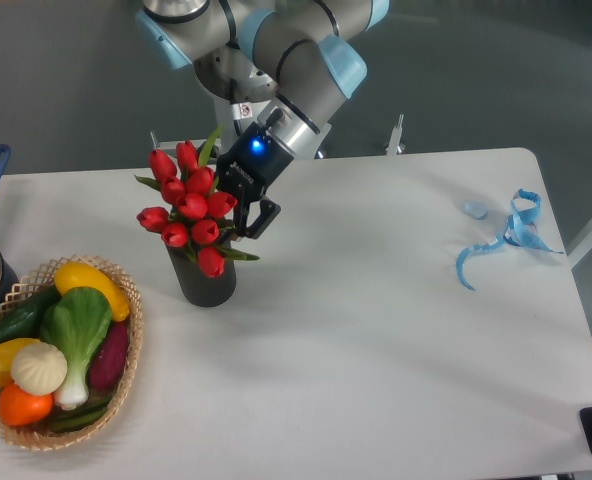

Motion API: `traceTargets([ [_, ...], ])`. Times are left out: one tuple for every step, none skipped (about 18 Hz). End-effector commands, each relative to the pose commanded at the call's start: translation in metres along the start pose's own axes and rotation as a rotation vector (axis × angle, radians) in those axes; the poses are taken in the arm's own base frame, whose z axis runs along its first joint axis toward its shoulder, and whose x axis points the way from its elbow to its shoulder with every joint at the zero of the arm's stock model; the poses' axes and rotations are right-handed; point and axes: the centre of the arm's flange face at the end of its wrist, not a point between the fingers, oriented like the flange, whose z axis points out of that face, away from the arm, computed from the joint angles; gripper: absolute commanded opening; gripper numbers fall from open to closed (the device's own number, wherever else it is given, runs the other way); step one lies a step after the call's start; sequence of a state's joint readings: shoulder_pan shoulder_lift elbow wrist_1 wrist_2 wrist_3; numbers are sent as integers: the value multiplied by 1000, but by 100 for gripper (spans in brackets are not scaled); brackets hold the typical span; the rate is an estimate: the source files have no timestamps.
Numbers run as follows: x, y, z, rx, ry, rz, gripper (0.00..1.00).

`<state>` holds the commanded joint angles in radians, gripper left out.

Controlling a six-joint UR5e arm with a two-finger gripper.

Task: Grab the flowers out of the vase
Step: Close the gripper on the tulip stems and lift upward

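Fixed camera: flowers (189, 205) stand in vase (208, 276), left of table (376, 300) centre, beside basket (126, 380). Gripper (244, 222) sits at bunch's right flank, fingers spread, holding nothing. Judgement: plastic tulips light, stems springy, buds slippery; pinch the gathered stems below the heads, just above the vase mouth
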<state>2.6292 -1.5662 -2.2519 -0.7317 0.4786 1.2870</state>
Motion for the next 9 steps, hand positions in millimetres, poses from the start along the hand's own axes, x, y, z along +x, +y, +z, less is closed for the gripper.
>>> traceTargets([
  [0,-2,-1,-2,-4,8,0],
  [1,-5,-4,-2,-10,13,0],
  [2,-9,-7,0,-17,21,0],
  [3,-12,-9,1,-21,25,0],
  [3,-14,-10,2,-26,19,0],
  [5,-17,-12,4,-30,2,0],
  [8,-22,-15,7,-35,-12,0],
  [9,-25,-18,9,-43,-19,0],
  [10,-29,-21,13,-50,-22,0],
])
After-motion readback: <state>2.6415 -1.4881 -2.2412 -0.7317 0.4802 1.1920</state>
